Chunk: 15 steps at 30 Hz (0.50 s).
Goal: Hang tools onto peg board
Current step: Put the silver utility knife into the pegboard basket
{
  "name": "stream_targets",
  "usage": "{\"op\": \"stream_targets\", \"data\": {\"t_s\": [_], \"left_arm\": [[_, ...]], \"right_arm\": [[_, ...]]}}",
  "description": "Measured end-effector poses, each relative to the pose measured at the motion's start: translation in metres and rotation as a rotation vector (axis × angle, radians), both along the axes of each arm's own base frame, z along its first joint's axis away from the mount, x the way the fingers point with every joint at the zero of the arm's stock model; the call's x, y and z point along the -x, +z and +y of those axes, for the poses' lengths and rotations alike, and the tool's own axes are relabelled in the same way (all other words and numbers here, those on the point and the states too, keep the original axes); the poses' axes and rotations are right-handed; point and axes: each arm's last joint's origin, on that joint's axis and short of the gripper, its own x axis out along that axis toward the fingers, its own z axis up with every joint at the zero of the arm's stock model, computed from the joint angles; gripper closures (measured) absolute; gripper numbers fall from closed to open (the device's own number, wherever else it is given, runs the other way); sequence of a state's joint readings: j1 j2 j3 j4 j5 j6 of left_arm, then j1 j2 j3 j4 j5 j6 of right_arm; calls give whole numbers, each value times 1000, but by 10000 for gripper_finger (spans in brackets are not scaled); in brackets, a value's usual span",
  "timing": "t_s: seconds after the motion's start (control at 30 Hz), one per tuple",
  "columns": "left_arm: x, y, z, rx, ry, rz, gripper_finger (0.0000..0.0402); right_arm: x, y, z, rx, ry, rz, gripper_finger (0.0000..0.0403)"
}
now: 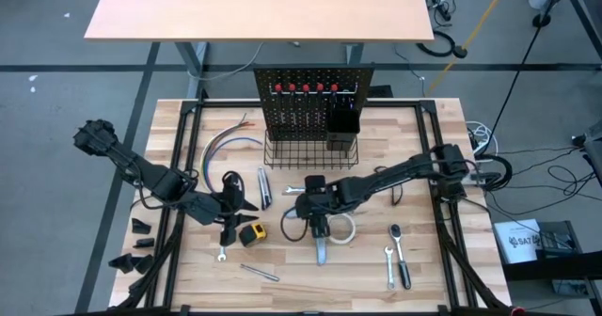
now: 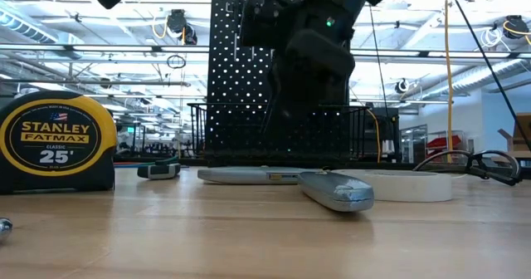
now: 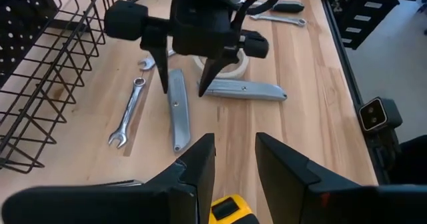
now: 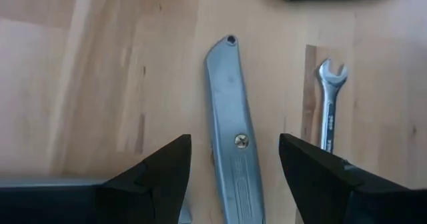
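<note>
Grey utility knife (image 4: pixel 233 137) between open right tool (image 4: pixel 235 177), lower end cut off

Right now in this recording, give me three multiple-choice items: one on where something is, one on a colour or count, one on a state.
1. Where is the right gripper?
A. Over a grey utility knife
B. Inside the wire basket
C. At the tape measure

2. What colour is the tape measure case?
A. Blue and white
B. Yellow and black
C. Red

3. How do the right gripper's fingers stand?
A. Shut on a wrench
B. Shut on the tape roll
C. Open, holding nothing

Answers:
1 A: the right wrist view shows the utility knife lying on the table between that gripper's fingers.
2 B: the low view shows a yellow case with a black face.
3 C: bare wood shows on either side of the knife between the fingers, and the knife lies flat.
</note>
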State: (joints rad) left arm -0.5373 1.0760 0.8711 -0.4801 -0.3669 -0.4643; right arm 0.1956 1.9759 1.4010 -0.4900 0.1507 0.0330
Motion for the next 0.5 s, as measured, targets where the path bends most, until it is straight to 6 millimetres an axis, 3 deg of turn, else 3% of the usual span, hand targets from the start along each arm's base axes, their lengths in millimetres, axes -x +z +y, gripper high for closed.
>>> {"op": "stream_targets", "data": {"t_s": [0.5], "left_arm": [[0,0,-1,18,-24,10,290]], "right_arm": [[1,-15,-21,31,33,108,179]]}}
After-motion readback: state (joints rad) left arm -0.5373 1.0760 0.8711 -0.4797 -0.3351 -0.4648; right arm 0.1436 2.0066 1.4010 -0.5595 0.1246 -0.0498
